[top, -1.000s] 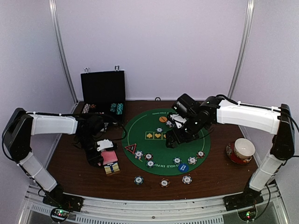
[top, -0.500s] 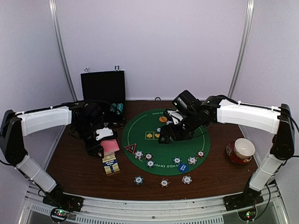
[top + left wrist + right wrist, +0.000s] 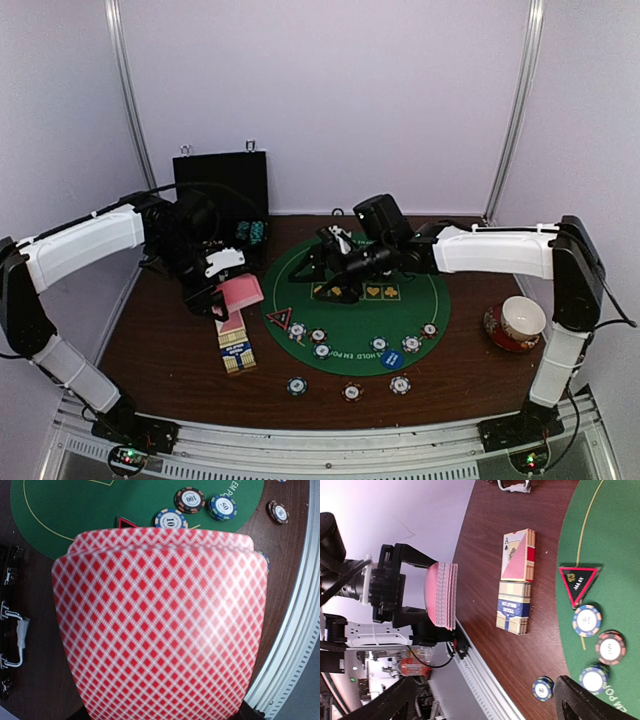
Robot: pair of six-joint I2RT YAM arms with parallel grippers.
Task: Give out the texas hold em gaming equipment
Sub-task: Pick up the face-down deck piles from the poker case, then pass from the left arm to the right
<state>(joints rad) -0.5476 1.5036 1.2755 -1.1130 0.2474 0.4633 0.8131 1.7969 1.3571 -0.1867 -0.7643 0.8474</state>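
Left gripper [image 3: 213, 283] is clamped on the pink-backed card deck [image 3: 240, 292], lifted clear of the table toward its left edge, just off the green mat's [image 3: 425, 300] left rim. Judged: presented for a handoff or a deal. Right gripper [image 3: 312, 262] has its jaws spread wide and empty, aimed at the deck but apart from it. Poker chips [image 3: 378, 344] line the mat's near edge.

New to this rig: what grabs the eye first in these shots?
First, the stack of red-and-white diamond-backed playing cards, clamped in the left gripper and held in the air over the brown table beside the round green felt mat. Next, the right gripper, jaws wide open, reaching across the mat's far left side toward those cards. A scatter of striped poker chips dots the mat's near edge.
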